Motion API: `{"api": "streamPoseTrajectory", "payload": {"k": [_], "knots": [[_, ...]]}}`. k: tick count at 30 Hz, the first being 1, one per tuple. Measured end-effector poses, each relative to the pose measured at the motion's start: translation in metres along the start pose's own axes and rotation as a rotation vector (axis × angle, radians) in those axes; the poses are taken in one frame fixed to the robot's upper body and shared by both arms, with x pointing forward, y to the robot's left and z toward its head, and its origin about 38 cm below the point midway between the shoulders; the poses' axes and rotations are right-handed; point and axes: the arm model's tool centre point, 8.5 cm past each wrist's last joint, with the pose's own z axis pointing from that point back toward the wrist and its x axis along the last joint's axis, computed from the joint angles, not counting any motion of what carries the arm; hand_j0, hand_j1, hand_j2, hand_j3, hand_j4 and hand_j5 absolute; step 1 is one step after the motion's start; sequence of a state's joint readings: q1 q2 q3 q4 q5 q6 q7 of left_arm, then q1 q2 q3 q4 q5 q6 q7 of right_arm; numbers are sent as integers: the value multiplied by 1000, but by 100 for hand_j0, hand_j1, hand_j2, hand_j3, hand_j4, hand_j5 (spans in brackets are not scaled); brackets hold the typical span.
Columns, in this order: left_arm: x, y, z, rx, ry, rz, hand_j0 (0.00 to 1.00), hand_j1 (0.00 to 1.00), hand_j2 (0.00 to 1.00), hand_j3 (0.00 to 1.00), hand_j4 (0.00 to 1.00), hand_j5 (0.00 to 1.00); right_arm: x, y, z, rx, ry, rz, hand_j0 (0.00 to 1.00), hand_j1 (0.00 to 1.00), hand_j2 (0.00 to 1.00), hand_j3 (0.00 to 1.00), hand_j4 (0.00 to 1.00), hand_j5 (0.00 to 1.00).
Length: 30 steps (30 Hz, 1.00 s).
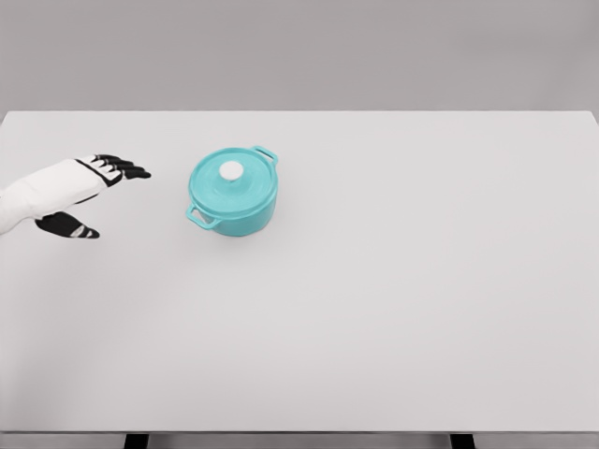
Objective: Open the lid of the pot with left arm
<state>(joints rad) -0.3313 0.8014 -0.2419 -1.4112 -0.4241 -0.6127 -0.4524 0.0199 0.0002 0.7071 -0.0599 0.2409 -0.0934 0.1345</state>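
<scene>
A teal pot with two side handles stands on the white table, left of the middle. Its teal lid sits closed on top, with a white round knob at its centre. My left hand comes in from the left edge and hovers to the left of the pot, a short gap away. Its black fingers are spread out towards the pot and the thumb hangs apart below; it holds nothing. The right arm does not show.
The white table spans nearly the whole view, with its far edge against a grey wall and its front edge near the bottom of the picture.
</scene>
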Motion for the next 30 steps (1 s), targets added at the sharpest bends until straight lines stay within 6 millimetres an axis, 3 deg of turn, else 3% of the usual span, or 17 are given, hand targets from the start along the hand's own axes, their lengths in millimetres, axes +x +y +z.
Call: {"api": "streamPoseTrajectory", "payload": {"k": [10, 11, 13, 16, 17, 20, 22, 25, 30], "knots": [[0, 6, -1, -6, 3, -30, 100, 100, 100, 100, 100, 100, -1, 0, 0, -3, 2, 0, 100, 100, 100, 100, 100, 100], [0, 14, -2, 5, 2, -42, 100, 100, 100, 100, 100, 100, -1, 0, 0, -3, 2, -1, 100, 100, 100, 100, 100, 100], [-1, 51, -6, 58, -4, -98, 100, 100, 100, 100, 100, 100, -1, 1, 0, -3, 1, -1, 100, 100, 100, 100, 100, 100], [16, 109, -34, 83, -70, -215, 100, 100, 100, 100, 100, 100, -1, 0, 0, -3, 2, 0, 100, 100, 100, 100, 100, 100], [24, 115, -46, 64, -100, -240, 100, 100, 100, 100, 100, 100, -1, 1, 0, -3, 1, -1, 100, 100, 100, 100, 100, 100], [56, 106, -89, 16, -209, -256, 100, 100, 100, 100, 100, 100, -1, 0, 0, -3, 2, 0, 100, 100, 100, 100, 100, 100], [70, 94, -107, -16, -256, -252, 100, 100, 100, 100, 100, 100, -1, 0, 0, -3, 2, 0, 100, 100, 100, 100, 100, 100], [81, 84, -119, -38, -289, -247, 100, 100, 100, 100, 100, 100, -1, 0, 0, -3, 2, 0, 100, 100, 100, 100, 100, 100], [80, 79, -130, -53, -290, -228, 100, 100, 100, 100, 100, 100, -1, 0, 0, -3, 1, 0, 100, 100, 100, 100, 100, 100]]}}
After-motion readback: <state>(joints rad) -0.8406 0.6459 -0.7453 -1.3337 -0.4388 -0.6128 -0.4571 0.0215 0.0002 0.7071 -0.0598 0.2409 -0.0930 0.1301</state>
